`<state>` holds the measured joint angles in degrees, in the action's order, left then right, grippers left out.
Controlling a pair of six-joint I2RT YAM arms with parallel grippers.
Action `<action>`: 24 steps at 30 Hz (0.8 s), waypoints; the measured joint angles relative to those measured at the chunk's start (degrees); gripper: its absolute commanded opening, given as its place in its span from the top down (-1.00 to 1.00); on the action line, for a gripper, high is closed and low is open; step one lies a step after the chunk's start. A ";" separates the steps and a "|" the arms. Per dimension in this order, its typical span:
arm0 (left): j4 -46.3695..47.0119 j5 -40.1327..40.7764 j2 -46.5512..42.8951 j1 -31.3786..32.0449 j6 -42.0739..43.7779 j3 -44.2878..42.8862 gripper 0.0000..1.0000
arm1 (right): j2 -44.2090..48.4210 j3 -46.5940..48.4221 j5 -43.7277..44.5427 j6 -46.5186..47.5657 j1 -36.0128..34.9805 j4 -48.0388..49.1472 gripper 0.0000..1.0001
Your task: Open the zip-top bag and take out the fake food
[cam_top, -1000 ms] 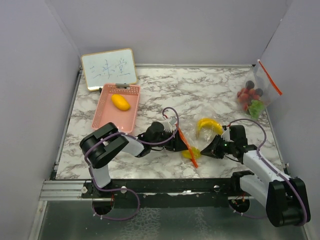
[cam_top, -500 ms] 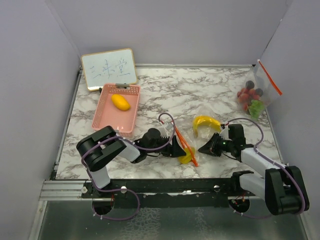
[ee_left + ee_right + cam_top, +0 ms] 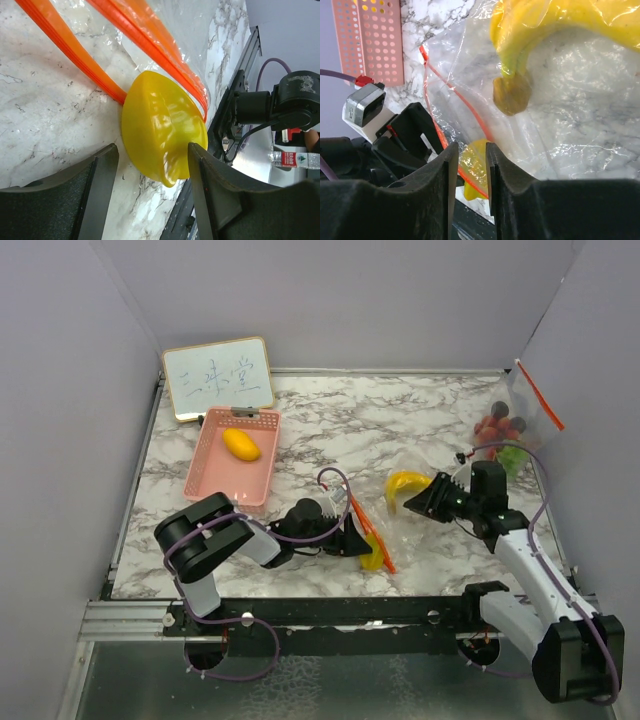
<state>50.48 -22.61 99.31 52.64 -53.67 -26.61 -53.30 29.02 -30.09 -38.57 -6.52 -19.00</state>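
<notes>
The clear zip-top bag [image 3: 400, 502] with an orange zip strip [image 3: 376, 536] lies at the table's front centre. A yellow banana [image 3: 404, 484] lies inside it; its stem end [image 3: 512, 92] shows through the film. A small yellow fake food piece [image 3: 165, 135] sits at the bag's mouth, between the open fingers of my left gripper [image 3: 150, 150]. The right finger [image 3: 210, 185] touches the piece and the left finger stands apart. My right gripper [image 3: 416, 505] hovers just right of the banana. Its jaws [image 3: 471, 150] are a narrow gap apart, with bag film and the small yellow piece behind them.
A pink basket [image 3: 215, 465] at back left holds a yellow-orange oval piece [image 3: 240, 444]. A whiteboard [image 3: 218, 377] leans behind it. A second clear bag [image 3: 515, 425] with red, dark and green pieces rests against the right wall. The table's front edge is just past the yellow piece.
My right gripper has lifted and pulled back right toward the banana, and its jaws have parted. The left gripper shifted slightly toward the front edge and stays around the yellow piece.
</notes>
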 measured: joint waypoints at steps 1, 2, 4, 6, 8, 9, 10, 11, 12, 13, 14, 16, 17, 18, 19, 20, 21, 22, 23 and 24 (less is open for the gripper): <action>0.13 0.00 0.15 0.00 -0.26 0.00 -0.16 | 0.50 0.44 0.11 0.28 0.00 -0.46 0.41; 0.31 0.00 0.35 0.00 -0.55 0.00 -0.15 | 0.83 0.66 0.15 0.61 0.00 -1.05 0.41; 1.11 -0.02 1.11 0.00 -1.27 0.00 -0.15 | 0.96 0.57 0.11 0.94 0.00 -2.56 0.41; 2.14 -0.04 1.79 0.00 -1.90 0.00 -0.15 | 1.62 0.33 -0.11 1.18 0.00 -4.20 0.41; 2.84 -0.04 2.23 0.00 -2.27 0.00 -0.15 | 4.28 -0.42 -0.85 1.53 0.00 -6.36 0.39; 3.10 -0.04 2.40 0.00 -2.38 -0.02 -0.15 | 5.79 -0.63 -1.14 1.75 0.00 -7.34 0.39; 3.19 -0.04 2.56 0.00 -2.45 -0.11 -0.14 | 7.17 -0.92 -1.44 1.90 0.00 -8.13 0.38; 3.23 -0.04 2.71 0.00 -2.51 -0.24 -0.15 | 9.22 -1.46 -2.23 2.25 0.00 -8.87 0.37; 3.28 -0.04 2.93 0.00 -2.56 -0.48 -0.15 | 10.34 -1.95 -2.71 2.45 0.00 -9.29 0.37; 3.28 -0.04 3.13 0.00 -2.56 -0.76 -0.15 | 11.61 -3.02 -3.56 2.86 0.00 -9.68 0.35; 3.30 -0.04 3.39 0.00 -2.58 -1.05 -0.15 | 12.33 -3.93 -4.09 3.06 0.00 -10.12 0.33; 3.41 -0.04 3.69 0.00 -2.62 -1.31 -0.15 | 12.85 -6.16 -5.31 3.54 0.00 -11.06 0.24; 3.48 -0.04 3.72 0.00 -2.67 -1.33 -0.15 | 13.03 -7.45 -6.27 3.56 0.00 -11.21 0.18; 3.50 -0.04 3.93 0.00 -2.69 -1.55 -0.15 | 13.00 -8.48 -6.99 3.61 0.00 -11.28 0.09; 3.50 -0.04 4.04 0.00 -2.82 -1.70 -0.16 | 13.20 -9.60 -7.96 3.45 0.00 -11.47 -0.03; 3.50 -0.04 4.20 0.00 -2.82 -1.90 -0.16 | 13.55 -10.49 -8.70 3.45 0.00 -11.65 -0.12; 3.50 -0.04 4.33 0.00 -2.86 -2.01 -0.16 | 13.77 -10.99 -9.33 3.37 0.00 -11.67 -0.19; 3.50 -0.04 4.42 0.00 -2.93 -2.10 -0.16 | 13.97 -11.37 -10.05 3.32 0.00 -11.63 -0.22; 3.52 -0.04 4.44 0.00 -3.02 -2.12 -0.16 | 14.05 -11.67 -10.88 3.15 0.00 -11.50 -0.25; 3.50 -0.04 4.46 0.00 -3.04 -2.14 -0.15 | 14.10 -11.89 -11.63 3.02 0.00 -11.26 -0.25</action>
<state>53.98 -22.65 103.77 52.64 -56.71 -28.75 -39.20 17.12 -41.71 -35.55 -6.52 -30.26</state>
